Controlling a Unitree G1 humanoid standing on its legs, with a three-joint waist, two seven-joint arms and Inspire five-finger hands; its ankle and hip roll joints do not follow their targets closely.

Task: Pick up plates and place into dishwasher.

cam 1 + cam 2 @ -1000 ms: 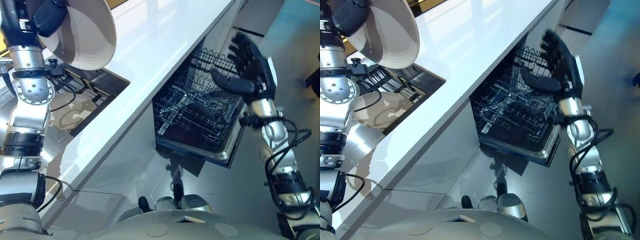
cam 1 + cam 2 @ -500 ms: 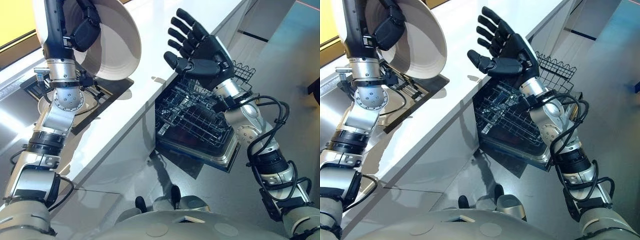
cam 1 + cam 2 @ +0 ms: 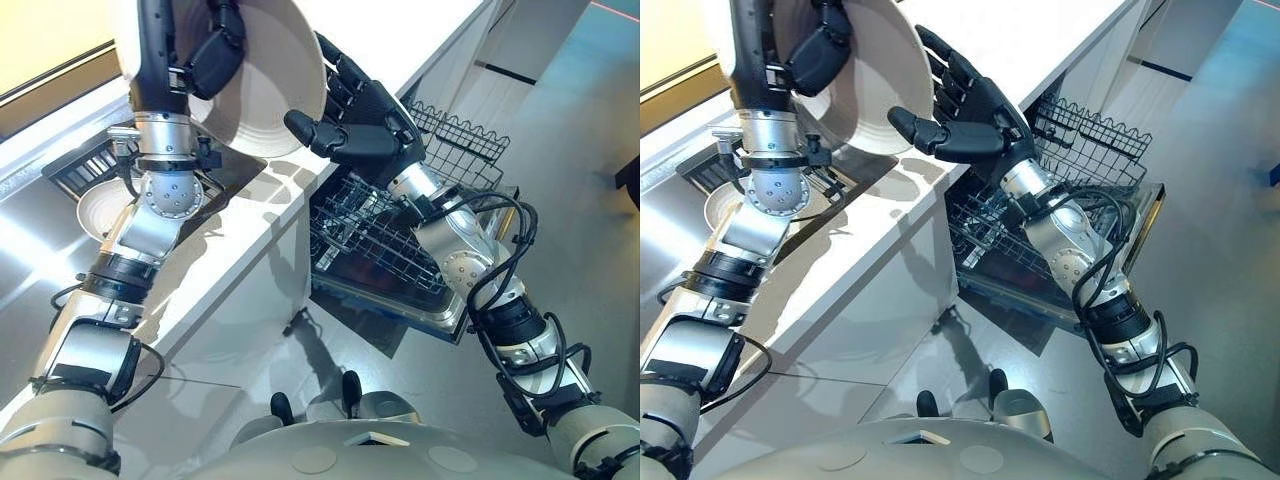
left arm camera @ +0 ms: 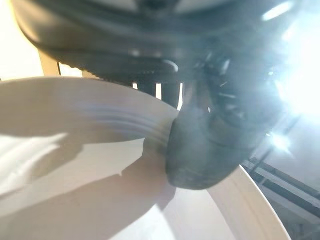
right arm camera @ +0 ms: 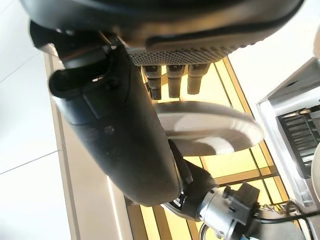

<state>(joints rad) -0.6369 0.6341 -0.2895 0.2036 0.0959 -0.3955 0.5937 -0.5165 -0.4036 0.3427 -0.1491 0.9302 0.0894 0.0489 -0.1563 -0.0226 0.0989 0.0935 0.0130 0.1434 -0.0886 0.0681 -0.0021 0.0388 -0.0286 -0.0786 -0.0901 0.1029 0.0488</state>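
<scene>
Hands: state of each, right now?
Left hand: shut on the plate, held raised.
Right hand: open, fingers straight, beside the plate's rim, holding nothing.

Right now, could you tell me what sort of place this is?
Most likely a kitchen: a white countertop, a steel sink set into it, and an open dishwasher with wire racks below.

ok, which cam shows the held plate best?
Left eye view: most of the plate shows, with the left hand curled on its rim. Right eye view is much the same. Left wrist view: close-up, thumb over the rim. Right wrist view: plate edge-on past the right hand.
</scene>
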